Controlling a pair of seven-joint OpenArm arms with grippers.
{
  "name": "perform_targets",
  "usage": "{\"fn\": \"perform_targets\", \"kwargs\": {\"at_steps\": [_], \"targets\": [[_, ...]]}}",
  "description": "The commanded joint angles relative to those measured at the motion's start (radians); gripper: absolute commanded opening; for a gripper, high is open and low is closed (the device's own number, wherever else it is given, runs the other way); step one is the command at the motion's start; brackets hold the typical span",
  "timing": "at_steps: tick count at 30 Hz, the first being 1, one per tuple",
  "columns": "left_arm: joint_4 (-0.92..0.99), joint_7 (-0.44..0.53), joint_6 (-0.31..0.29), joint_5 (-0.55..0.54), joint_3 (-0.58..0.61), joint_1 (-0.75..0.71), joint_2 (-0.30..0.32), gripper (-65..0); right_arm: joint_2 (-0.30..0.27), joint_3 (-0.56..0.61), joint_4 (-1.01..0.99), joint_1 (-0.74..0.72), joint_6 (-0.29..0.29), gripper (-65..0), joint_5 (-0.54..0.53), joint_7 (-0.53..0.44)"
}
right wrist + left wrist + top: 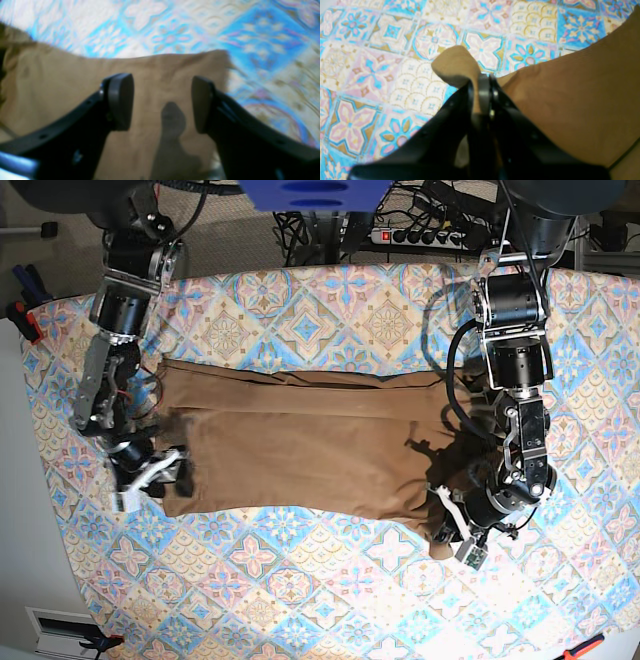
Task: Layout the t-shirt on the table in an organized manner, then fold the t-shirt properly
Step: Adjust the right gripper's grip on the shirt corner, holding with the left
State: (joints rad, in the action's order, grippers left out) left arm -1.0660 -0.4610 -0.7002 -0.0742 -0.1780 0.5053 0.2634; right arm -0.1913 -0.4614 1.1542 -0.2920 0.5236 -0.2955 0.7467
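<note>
Base view: the t-shirt (300, 445) lies spread as a wide tan band across the middle of the table (330, 315), its collar and tag not discernible. The right gripper (162, 101), at the garment's left end in that view, has its jaws spread apart above the fabric, holding nothing; its wrist view is blurred and the arm's shadow falls on the cloth. The left gripper (481, 85), at the right end, is pressed together, pinching a raised corner of the t-shirt; its own body hides the fabric behind. The pastel tile-patterned cloth covers the table; cables and a power strip (420, 237) lie beyond the far edge.
</note>
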Motion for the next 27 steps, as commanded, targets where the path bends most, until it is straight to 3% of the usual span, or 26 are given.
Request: {"fn": "perform_targets", "kwargs": {"at_steps": [1,6,11,18,22,27], "targets": [[-0.023,0.026,0.002,-0.017,-0.002,0.037,0.007,-65.0,-0.017,-0.023,-0.007,-0.016,-0.001,-32.2,-0.008,-0.013],[-0.023,0.026,0.002,-0.017,-0.002,0.037,0.007,-65.0,-0.017,-0.037,-0.139,-0.169,0.0,-34.9,-0.008,-0.068],[-0.023,0.026,0.002,-0.017,-0.002,0.037,0.009,-65.0,-0.058,-0.037,-0.317,-0.186,0.0,-34.7,-0.008,-0.152],[-0.023,0.026,0.002,-0.017,-0.004,0.02,0.01,-65.0,-0.064,-0.035,-0.576,-0.283,0.0,-34.7,-0.006,-0.33],[-0.023,0.026,0.002,-0.017,-0.004,0.019,0.012,-65.0,-0.092,-0.033,-0.687,-0.29,0.002,-34.7,-0.005,-0.379],[-0.023,0.026,0.002,-0.017,-0.004,0.019,0.012,-65.0,-0.099,0.056,-0.742,-0.29,0.002,-34.7,-0.005,-0.431]]}}
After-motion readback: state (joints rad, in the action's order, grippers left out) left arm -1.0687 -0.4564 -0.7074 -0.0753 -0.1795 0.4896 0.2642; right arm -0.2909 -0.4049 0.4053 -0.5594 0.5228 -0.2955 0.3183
